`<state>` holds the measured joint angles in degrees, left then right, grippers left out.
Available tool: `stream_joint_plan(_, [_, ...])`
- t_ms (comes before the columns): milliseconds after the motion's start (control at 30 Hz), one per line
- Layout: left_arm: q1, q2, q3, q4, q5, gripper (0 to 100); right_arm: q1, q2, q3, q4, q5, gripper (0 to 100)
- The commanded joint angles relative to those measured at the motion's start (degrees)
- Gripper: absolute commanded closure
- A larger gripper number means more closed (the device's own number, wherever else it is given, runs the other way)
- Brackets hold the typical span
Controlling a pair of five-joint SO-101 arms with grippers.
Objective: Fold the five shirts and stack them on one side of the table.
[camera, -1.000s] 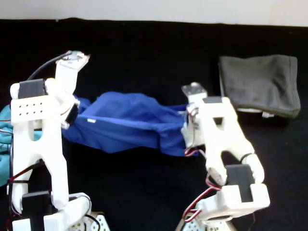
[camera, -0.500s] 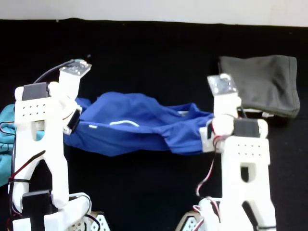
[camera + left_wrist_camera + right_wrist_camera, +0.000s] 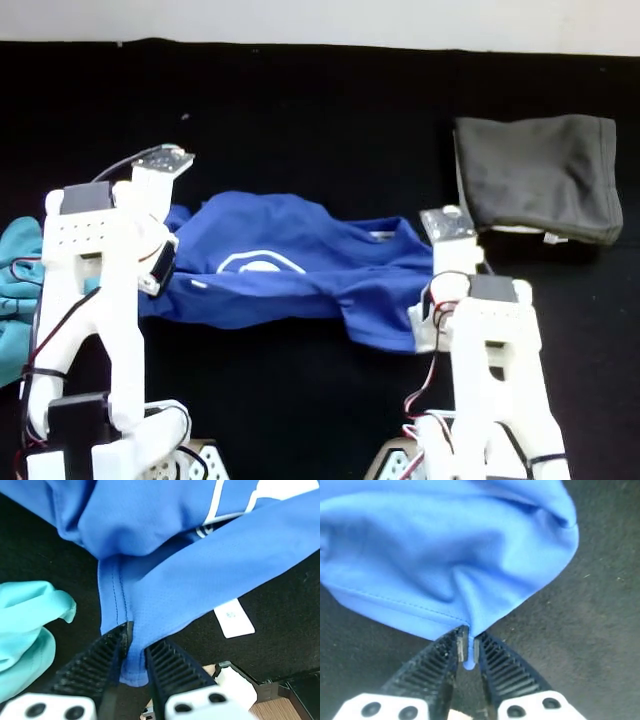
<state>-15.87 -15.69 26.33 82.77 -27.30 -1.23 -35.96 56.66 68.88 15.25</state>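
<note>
A blue shirt [image 3: 290,270] with a white emblem is stretched across the middle of the black table between the two arms. My left gripper [image 3: 134,650] is shut on a hemmed edge of the blue shirt [image 3: 165,575] at its left end. At the shirt's right end my right gripper [image 3: 468,652] is shut on a pinch of blue cloth [image 3: 445,565]. A folded dark grey shirt [image 3: 538,176] lies at the back right. A teal shirt [image 3: 18,280] is bunched at the table's left edge, also visible as teal cloth [image 3: 27,625] beside my left gripper.
A white care tag [image 3: 234,619] hangs from the blue shirt. The left arm's base [image 3: 110,440] and the right arm's base [image 3: 480,440] stand at the front edge. Black tabletop [image 3: 320,120] stretches behind the blue shirt.
Both arms have pulled apart and the left one has lowered, so the blue shirt now lies flatter and its white emblem shows. The right arm swung right, then came slightly toward the front.
</note>
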Motion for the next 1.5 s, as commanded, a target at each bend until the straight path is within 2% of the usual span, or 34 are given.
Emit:
stream_joint_plan(0, [0.8, -0.7, -0.4, -1.7, 0.3, 99, 0.4, 1.5, -1.1, 0.9, 0.3, 85.9])
stream_joint_plan(100, [0.9, -0.7, -0.2, -3.2, 0.3, 99, -1.5, 1.9, -2.2, 2.9, 0.5, 73.2])
stream_joint_plan(367, [0.9, -0.7, -0.4, -4.0, 0.3, 99, -14.0, 2.2, -1.7, -0.1, 0.2, 76.8])
stream_joint_plan(467, [0.8, -0.7, -0.5, -4.0, 0.3, 99, -13.5, 2.2, -0.2, -2.3, 0.2, 76.8])
stream_joint_plan(633, [0.7, -0.7, -0.5, -4.0, 0.3, 99, -7.8, 2.2, 0.4, -2.2, 0.4, 76.8])
stream_joint_plan(900, [0.8, -0.7, -0.5, -4.8, 0.3, 99, -8.7, 14.3, 1.4, -6.4, 0.2, 76.5])
stream_joint_plan(1133, [0.8, -0.7, -0.5, -4.8, 0.3, 99, -8.7, 23.5, -3.4, -7.3, 0.2, 76.8])
stream_joint_plan(1200, [0.8, -0.7, -0.5, -4.8, 0.3, 99, -8.4, 25.2, -3.9, -7.3, 0.2, 80.0])
stream_joint_plan(1300, [0.7, -0.7, -0.5, -4.8, 0.3, 99, -8.3, 26.6, -5.3, -7.3, 0.2, 99.1])
stream_joint_plan(1367, [0.7, -0.7, -0.5, -4.7, 0.3, 99, -7.8, 26.6, -5.8, -7.1, 0.1, 96.9])
stream_joint_plan(1467, [0.7, -0.7, -0.5, -4.7, 0.3, 99, -5.0, 26.6, -7.2, -7.0, -2.0, 99.2])
